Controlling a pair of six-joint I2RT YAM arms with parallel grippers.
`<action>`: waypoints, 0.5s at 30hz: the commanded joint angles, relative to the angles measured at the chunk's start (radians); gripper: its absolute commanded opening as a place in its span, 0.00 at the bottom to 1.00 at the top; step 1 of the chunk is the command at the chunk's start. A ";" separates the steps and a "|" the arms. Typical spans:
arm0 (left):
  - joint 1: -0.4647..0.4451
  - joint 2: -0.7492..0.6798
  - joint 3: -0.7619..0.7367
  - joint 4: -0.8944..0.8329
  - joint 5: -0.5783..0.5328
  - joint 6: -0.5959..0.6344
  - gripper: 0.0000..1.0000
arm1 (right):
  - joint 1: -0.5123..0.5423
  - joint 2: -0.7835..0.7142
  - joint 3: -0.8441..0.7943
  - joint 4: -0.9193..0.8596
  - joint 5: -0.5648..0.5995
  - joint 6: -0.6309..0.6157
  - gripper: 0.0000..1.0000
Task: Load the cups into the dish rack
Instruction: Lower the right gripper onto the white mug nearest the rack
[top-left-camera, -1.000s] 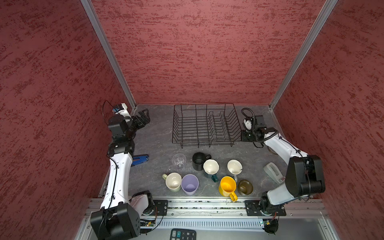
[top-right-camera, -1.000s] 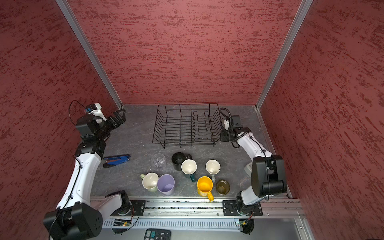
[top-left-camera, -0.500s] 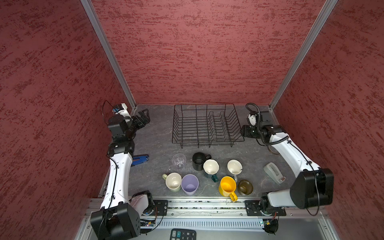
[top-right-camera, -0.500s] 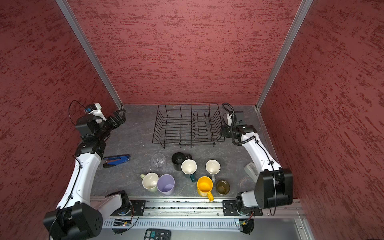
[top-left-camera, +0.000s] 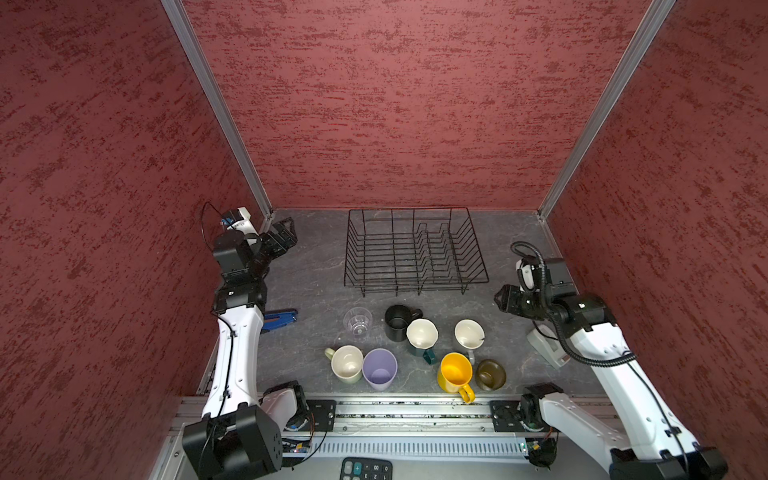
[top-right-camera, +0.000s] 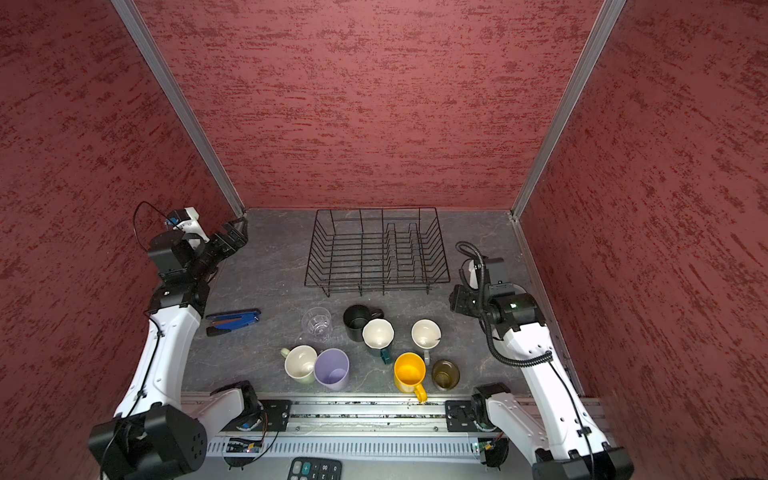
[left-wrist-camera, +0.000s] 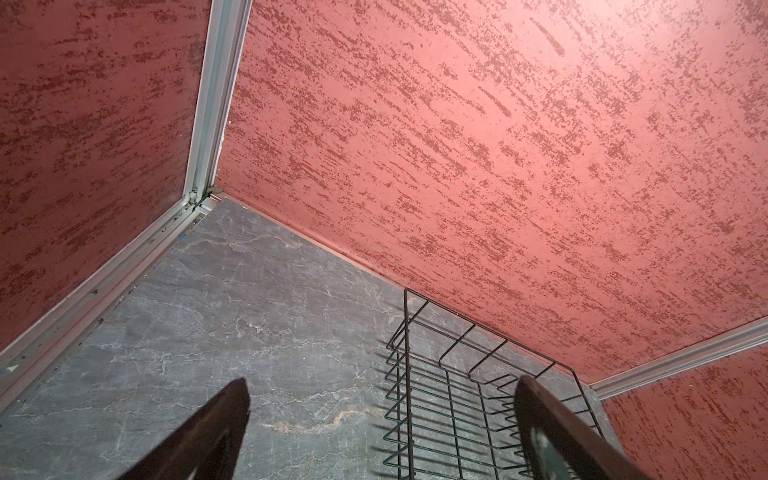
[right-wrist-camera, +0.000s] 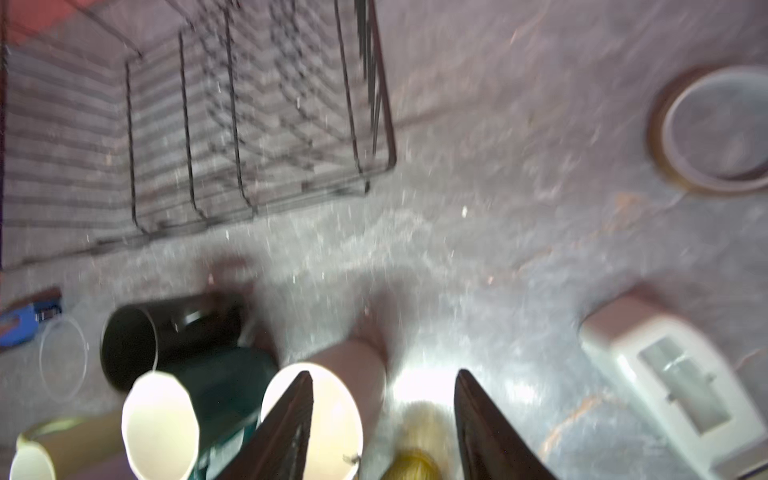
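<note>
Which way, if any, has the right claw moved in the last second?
Yes. The right claw moved from beside the dish rack's right edge toward the table's front, now past the rack's near corner.

Both top views sharp and evenly lit from above with wide-angle bending at the edges, left wrist view crisp with thin shadows beside the dish rack, right wrist view badly motion-blurred and washed out, white glare on the worktop between dark fingers.
</note>
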 joint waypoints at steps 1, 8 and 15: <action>0.009 -0.008 -0.013 0.027 0.016 -0.004 1.00 | 0.076 -0.015 -0.020 -0.049 -0.038 0.033 0.55; 0.012 -0.010 -0.014 0.030 0.017 -0.008 1.00 | 0.210 0.015 -0.082 -0.022 -0.017 0.052 0.54; 0.014 -0.016 -0.014 0.029 0.017 -0.007 0.99 | 0.288 0.090 -0.087 -0.014 0.053 0.085 0.52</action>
